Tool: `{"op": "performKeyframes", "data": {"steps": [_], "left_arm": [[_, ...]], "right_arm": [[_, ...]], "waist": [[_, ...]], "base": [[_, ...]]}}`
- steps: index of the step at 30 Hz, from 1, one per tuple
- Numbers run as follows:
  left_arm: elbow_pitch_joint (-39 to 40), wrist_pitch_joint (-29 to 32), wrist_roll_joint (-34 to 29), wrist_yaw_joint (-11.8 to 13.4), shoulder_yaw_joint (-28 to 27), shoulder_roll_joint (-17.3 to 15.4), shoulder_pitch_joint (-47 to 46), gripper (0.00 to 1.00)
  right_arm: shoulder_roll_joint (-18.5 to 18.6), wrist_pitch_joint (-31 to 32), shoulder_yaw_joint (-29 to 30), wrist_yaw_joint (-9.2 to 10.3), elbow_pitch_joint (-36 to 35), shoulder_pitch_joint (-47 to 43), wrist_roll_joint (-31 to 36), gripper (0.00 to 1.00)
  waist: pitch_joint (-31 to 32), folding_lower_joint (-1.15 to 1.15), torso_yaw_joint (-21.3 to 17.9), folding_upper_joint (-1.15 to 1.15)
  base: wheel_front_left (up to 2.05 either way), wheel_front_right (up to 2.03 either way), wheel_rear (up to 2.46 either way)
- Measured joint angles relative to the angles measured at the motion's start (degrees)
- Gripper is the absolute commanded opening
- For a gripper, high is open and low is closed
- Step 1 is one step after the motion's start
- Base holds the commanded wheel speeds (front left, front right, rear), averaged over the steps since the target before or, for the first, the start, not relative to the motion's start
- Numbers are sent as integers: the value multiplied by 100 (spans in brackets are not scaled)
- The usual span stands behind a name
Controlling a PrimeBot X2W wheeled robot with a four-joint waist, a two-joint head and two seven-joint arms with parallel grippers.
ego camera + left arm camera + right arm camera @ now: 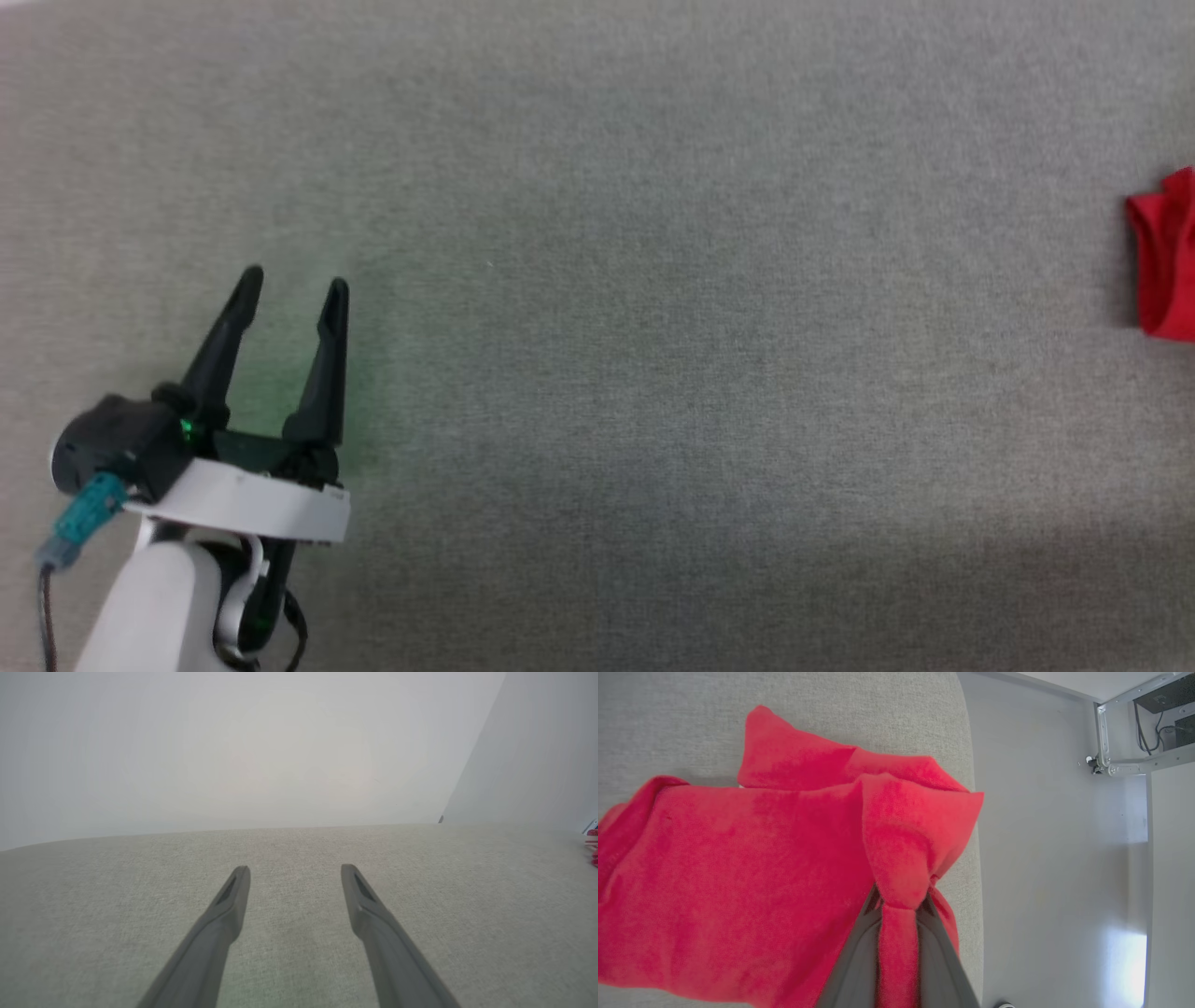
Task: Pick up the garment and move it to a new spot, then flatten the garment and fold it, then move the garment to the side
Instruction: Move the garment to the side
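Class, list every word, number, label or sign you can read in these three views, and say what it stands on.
None can be read.
The garment shows plain red cloth, no lettering on the folds in view.
The grey table cover bears no marks.
Any label on the dark box is too small to tell.

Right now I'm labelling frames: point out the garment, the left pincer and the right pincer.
garment (738, 868): right wrist view, broad red panel.
left pincer (294, 280): head view, midway between open fingertips.
right pincer (902, 895): right wrist view, between fingertips pinching the garment.
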State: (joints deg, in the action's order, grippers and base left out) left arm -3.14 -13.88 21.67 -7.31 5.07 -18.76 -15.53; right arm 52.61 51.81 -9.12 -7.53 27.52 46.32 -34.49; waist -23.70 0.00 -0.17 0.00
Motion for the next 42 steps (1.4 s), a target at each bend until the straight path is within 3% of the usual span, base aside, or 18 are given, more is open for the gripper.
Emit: {"op": "performKeyframes", "data": {"steps": [18, 25, 32, 33, 35, 36, 42], "left_arm": [[-123, -63, 21, 0, 215, -172, -697, 100], [-243, -92, 48, 0, 350, -148, -832, 100], [-325, -101, 105, 0, 400, -113, -856, 100], [-335, -101, 126, 0, 394, -100, -848, 100], [-358, -102, 145, 0, 389, -100, -813, 100], [-363, -102, 155, 0, 372, -92, -788, 100], [-453, -111, 162, 0, 339, -86, -611, 100]], "right_arm": [[196, 1039, 882, 0, -1321, -514, 642, 0], [-207, 1240, 719, 0, -1412, -692, 1137, 0], [-460, 1270, 617, 0, -962, -585, 1502, 0], [-493, 1265, 637, 0, -886, -563, 1541, 4], [-577, 1267, 682, 0, -745, -505, 1584, 45], [-615, 1279, 702, 0, -681, -470, 1622, 100], [-893, 1340, 817, 0, -426, -312, 1791, 100]], "waist": [[-962, 0, -181, 0], [-1031, 0, -66, 0], [-953, 0, 71, 0], [-933, 0, 89, 0], [-883, 0, 117, 0], [-852, 0, 128, 0], [-584, 0, 154, 0]], "base": [[0, 0, 0], [0, 0, 0], [0, 0, 0], [0, 0, 0], [0, 0, 0], [0, 0, 0], [0, 0, 0]]}}
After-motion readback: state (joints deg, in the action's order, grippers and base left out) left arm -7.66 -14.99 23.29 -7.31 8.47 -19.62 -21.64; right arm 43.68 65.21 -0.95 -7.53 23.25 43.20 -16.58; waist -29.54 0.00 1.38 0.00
